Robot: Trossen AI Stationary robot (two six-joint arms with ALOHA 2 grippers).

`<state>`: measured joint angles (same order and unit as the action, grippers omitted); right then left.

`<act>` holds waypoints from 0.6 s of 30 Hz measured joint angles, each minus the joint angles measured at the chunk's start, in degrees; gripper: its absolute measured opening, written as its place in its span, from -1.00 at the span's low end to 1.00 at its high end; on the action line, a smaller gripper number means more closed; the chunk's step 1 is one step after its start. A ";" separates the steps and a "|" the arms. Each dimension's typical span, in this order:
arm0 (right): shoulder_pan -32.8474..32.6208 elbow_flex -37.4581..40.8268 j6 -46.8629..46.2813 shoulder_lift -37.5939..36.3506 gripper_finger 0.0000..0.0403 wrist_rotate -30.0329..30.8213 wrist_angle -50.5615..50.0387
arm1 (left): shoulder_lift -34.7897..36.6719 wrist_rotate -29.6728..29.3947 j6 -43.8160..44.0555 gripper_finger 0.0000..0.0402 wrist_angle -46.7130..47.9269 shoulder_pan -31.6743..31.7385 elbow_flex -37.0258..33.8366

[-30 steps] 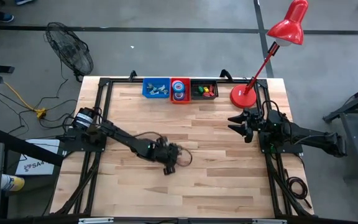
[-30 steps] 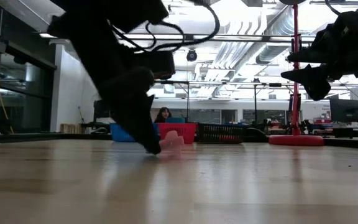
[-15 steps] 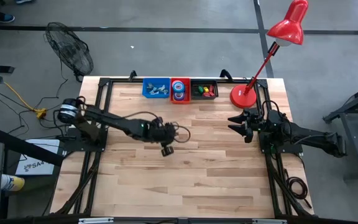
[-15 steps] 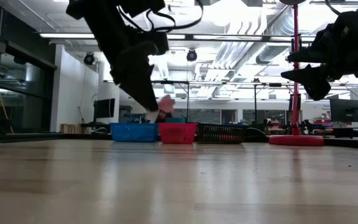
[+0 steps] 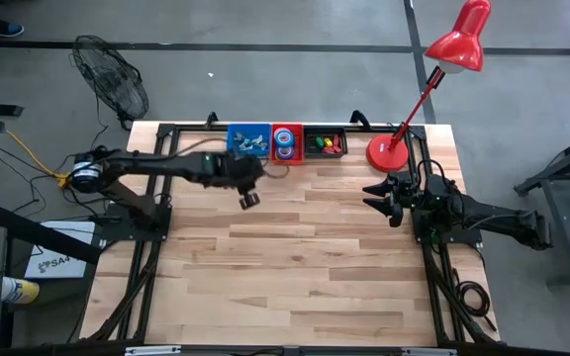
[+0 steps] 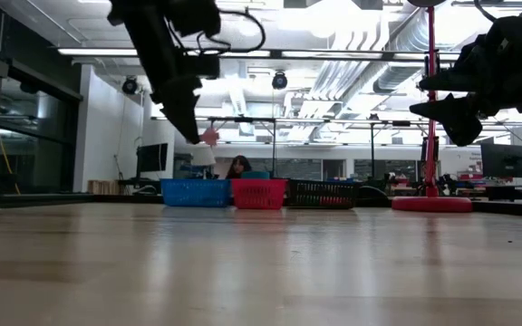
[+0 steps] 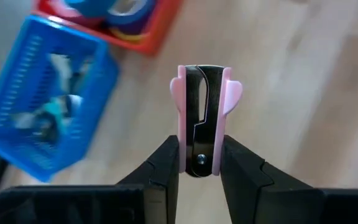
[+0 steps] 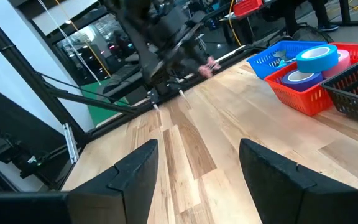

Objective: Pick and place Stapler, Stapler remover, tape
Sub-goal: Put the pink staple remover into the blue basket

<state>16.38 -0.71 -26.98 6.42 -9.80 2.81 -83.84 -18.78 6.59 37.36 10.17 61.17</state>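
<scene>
My left gripper (image 5: 248, 199) is shut on a pink staple remover (image 7: 202, 118) and hangs in the air just near of the blue basket (image 5: 247, 139). In the low view the remover (image 6: 208, 136) shows as a pink spot well above the table. The blue basket holds metal-and-blue tools. Rolls of blue tape (image 8: 316, 56) lie in the red basket (image 5: 286, 143). The stapler I cannot make out. My right gripper (image 5: 379, 198) waits open at the table's right side beside the lamp base. My left gripper pinches the staple remover between its two fingers at the hinge end (image 7: 201, 163), one finger on each pink side. The fingers (image 7: 163, 168) come from above, pointing down. The remover is lifted clear, and its pink wings and metal claws point away from the gripper.
Three baskets stand in a row at the far edge: blue, red, and black (image 5: 326, 142) with coloured items. A red desk lamp (image 5: 389, 153) stands at the far right corner. Bare wood spreads across the table's middle and near side.
My left gripper has risen from the table's middle and swung toward the far edge and a little left, toward the blue basket. It has carried the pink staple remover, which stood at table level a second ago, up clear of the wood.
</scene>
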 joint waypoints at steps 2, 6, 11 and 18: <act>0.00 0.00 0.00 0.02 0.07 0.02 0.01 | 0.05 0.30 -3.45 -0.59 -0.12 3.26 0.00; 0.01 0.00 0.00 0.00 0.07 0.01 0.00 | 0.05 2.30 -10.65 -0.59 -0.86 10.38 0.00; 0.01 0.00 0.00 0.00 0.07 0.00 0.00 | 0.05 3.78 -18.12 -0.59 -2.08 18.41 0.00; 0.02 0.00 0.00 0.00 0.07 0.02 0.00 | -1.50 7.21 -28.25 -0.59 -7.84 27.09 0.00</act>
<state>16.40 -0.71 -26.98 6.42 -9.78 2.81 -85.34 -11.57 -21.67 29.52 37.26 61.17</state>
